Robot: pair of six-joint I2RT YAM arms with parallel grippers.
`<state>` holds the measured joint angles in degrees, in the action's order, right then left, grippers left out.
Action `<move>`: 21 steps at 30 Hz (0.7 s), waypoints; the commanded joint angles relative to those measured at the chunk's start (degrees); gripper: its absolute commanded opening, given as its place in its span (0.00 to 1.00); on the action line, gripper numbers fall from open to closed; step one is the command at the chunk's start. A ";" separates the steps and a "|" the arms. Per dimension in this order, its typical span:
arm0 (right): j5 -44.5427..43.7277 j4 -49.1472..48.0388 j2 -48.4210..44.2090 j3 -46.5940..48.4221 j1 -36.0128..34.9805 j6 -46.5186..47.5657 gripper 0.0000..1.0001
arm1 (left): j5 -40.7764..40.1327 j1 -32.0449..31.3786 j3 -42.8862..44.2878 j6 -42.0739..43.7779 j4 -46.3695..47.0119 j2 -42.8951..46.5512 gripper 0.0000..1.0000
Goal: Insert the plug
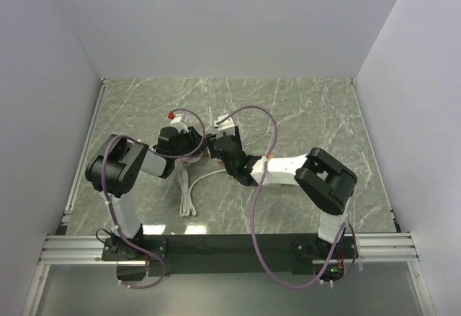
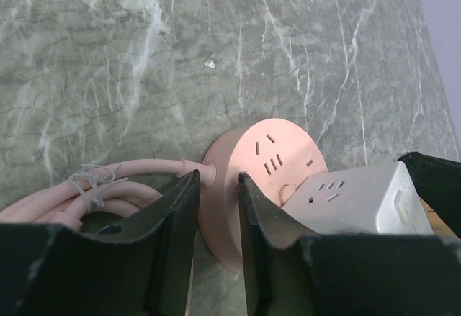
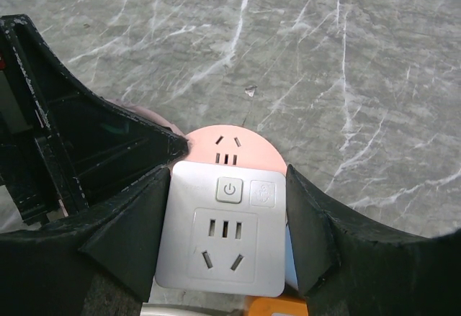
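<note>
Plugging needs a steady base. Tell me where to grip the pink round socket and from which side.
Grip the pink socket across its rim beside the cord stub, coming from the cord side: the white cube crowds the opposite side.

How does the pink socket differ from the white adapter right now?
The pink socket is a round disc; the white adapter is a square block. The pink socket lies on the table, a cable leaving its side; the white adapter sits clamped in the right gripper's jaws. The white adapter has a power button; the pink socket shows none. Both faces carry outlet slots.
</note>
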<state>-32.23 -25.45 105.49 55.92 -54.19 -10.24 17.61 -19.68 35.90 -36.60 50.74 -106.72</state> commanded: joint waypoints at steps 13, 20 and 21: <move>4.63 22.55 12.54 -6.26 -9.79 -13.66 0.00 | -1.17 0.17 -0.48 1.00 -2.14 0.46 0.33; 6.02 22.03 15.62 -6.17 -11.46 -16.48 0.00 | -0.91 0.17 -0.39 0.83 -1.78 0.19 0.31; 6.73 21.50 15.97 -6.44 -11.46 -17.17 0.00 | -0.82 0.17 -0.39 0.91 -1.87 0.28 0.31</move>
<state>-46.22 -27.11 110.72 56.62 -60.29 -18.83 18.13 -19.68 35.83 -36.71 50.61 -106.65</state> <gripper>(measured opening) 0.684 0.321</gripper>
